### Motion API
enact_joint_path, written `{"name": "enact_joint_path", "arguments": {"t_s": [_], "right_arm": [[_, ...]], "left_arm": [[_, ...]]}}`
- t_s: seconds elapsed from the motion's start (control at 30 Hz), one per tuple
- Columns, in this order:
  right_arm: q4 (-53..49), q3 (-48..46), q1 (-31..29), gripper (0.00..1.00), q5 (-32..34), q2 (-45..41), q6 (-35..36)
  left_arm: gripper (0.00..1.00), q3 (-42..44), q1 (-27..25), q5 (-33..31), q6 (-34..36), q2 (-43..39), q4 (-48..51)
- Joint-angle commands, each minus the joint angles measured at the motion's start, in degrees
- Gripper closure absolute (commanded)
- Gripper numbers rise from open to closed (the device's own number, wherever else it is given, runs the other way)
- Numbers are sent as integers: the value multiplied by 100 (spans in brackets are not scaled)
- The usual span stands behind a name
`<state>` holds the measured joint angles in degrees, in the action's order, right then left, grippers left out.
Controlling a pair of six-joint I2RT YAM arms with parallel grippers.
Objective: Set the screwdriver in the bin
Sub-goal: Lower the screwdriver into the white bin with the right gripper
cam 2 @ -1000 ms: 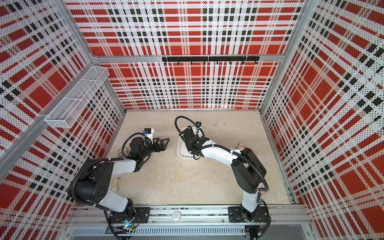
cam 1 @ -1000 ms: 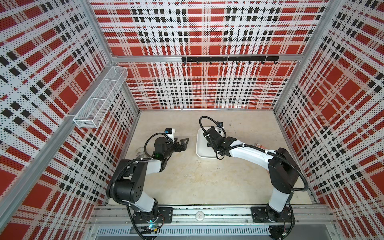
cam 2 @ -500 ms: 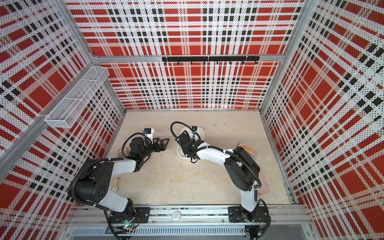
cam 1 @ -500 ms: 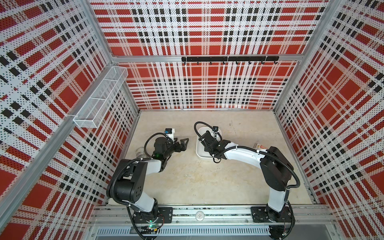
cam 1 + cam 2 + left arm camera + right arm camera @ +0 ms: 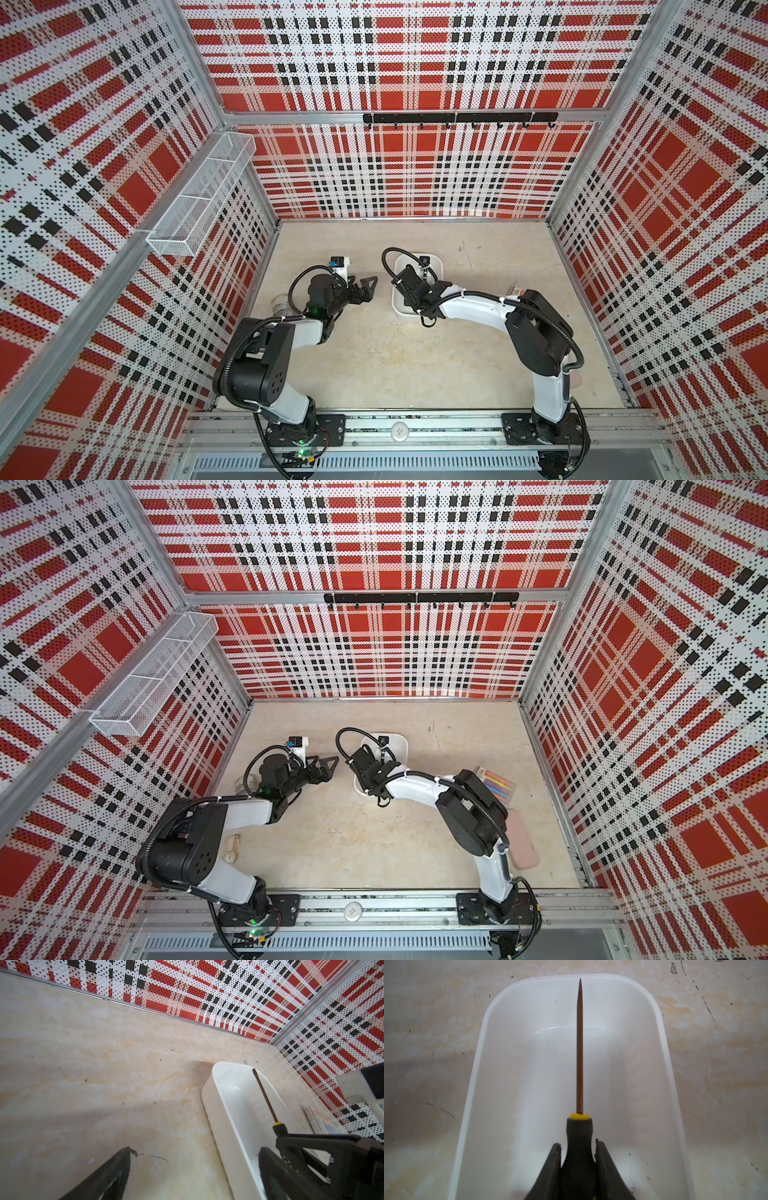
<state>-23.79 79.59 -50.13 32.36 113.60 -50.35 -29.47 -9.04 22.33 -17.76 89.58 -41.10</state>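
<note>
The right hand [image 5: 578, 1145] clamps the screwdriver [image 5: 579, 1053] by its black handle — shaft jutting ahead over the bin [image 5: 500, 1022] — left hand [image 5: 195, 1150] spread wide.

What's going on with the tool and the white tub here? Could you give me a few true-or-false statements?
1. The right arm's fingers grip the slim screwdriver with black handle and yellow collar. True.
2. The screwdriver lies loose inside the white rectangular plastic bin. False: it is held by the handle over the bin.
3. The left arm's fingers are open and empty. True.
4. The left arm's fingers reach into the bin. False: they are beside it, over the bare tabletop.
</note>
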Motion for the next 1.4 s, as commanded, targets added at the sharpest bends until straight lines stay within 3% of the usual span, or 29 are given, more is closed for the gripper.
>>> {"name": "enact_joint_path", "arguments": {"t_s": [0.0, 0.7, 1.23, 1.37], "right_arm": [[-125, 168, -41, 100, 2, 164, -129], [-337, 338, -41, 100, -37, 549, -291], [-337, 351, -41, 69, -54, 514, -251], [-345, 355, -41, 65, -52, 470, -237]], "left_arm": [[2, 76, 25, 78, 26, 39, -119], [2, 64, 41, 81, 36, 78, -118], [2, 68, 60, 96, 35, 77, -120], [2, 73, 60, 99, 36, 69, -123]]}}
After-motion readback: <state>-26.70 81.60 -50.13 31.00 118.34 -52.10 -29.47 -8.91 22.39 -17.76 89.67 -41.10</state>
